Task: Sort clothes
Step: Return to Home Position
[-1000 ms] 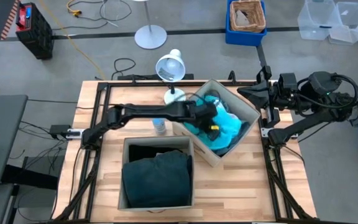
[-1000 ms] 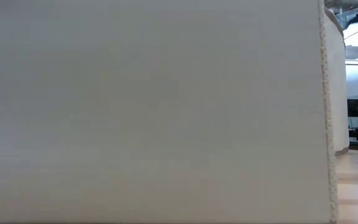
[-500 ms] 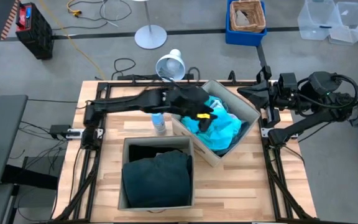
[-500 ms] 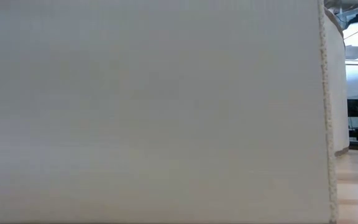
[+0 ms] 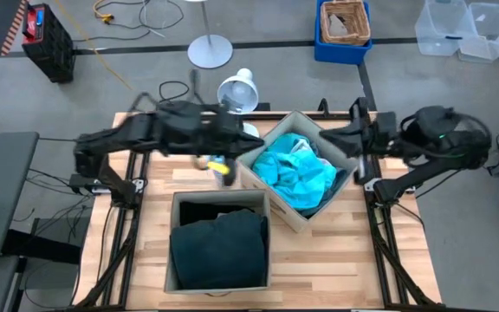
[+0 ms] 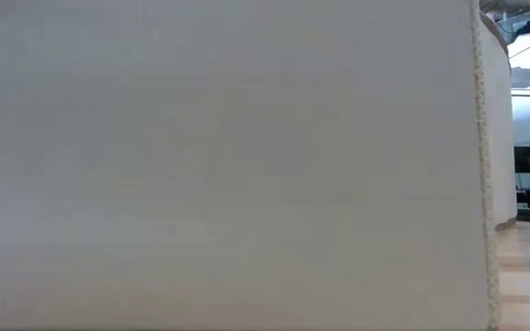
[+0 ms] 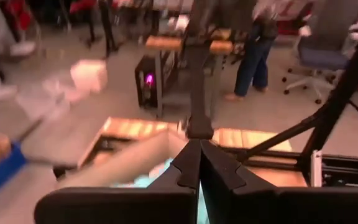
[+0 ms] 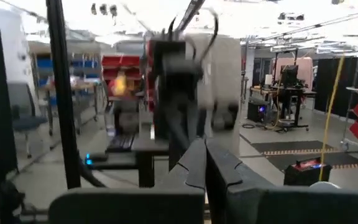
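Beige box wall (image 6: pixel 228 165) blocks the low view; black garment (image 5: pixel 199 211) mostly covered.

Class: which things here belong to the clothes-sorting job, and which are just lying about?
Job: turquoise garment, dark green garment, black garment, near beige bin, far beige bin, left gripper beside it, right gripper at table's edge.
Lying about: lamp, blue crate.

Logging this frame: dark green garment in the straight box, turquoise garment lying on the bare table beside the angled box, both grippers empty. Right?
One slip: the high view shows the turquoise garment inside the angled box, not on the table. The dark green garment is in the straight box, and the left gripper and right gripper are shut on nothing.
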